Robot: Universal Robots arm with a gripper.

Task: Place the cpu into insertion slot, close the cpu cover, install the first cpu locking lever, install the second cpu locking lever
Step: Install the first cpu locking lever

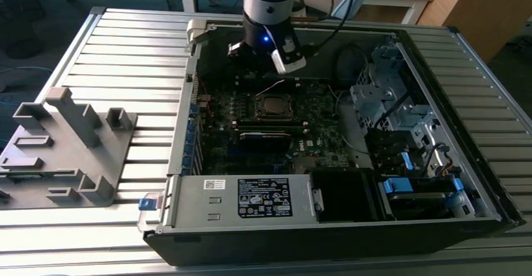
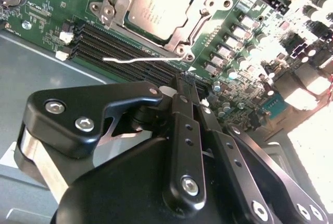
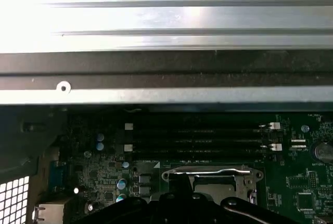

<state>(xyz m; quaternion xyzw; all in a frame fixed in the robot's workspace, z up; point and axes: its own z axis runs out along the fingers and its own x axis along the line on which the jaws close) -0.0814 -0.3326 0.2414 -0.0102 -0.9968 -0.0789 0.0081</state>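
Hovering near the socketed cpu [image 2: 161,5], the end effector [image 2: 187,81] sits pinched together; computer case [image 1: 332,242] on slatted tabletop [image 1: 124,45].

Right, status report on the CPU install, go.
Gripper over memory slots. Cpu seated, cpu cover down over it. One lever sticking out sideways. Nothing in the way.

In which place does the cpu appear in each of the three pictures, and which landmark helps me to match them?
Exterior view: the cpu sits in the middle of the motherboard.
Second wrist view: the cpu lies framed by the silvery cpu cover.
First wrist view: the cpu is a grey patch beside the memory slots.
Shared landmark: the black memory slots run alongside the cpu in all views.
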